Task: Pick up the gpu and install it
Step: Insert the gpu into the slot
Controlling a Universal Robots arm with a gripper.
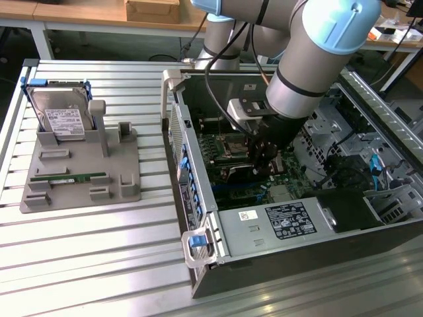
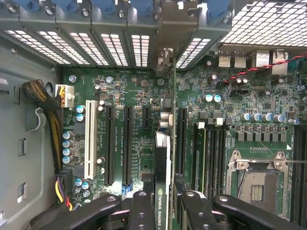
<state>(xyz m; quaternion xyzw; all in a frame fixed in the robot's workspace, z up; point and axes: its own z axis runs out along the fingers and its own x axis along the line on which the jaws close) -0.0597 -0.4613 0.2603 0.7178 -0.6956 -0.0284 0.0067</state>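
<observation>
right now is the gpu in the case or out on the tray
In the case: the hand grips the gpu edge-on over the motherboard. Whether it is seated in a slot, cannot tell.

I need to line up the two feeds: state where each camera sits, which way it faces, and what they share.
Exterior view: high, off the arm, looking down at the open computer case and parts holder; arm visible.
Wrist view: on the wrist, looking down into the case at the motherboard; gripper shut on the gpu.
Shared: motherboard, gripper.
</observation>
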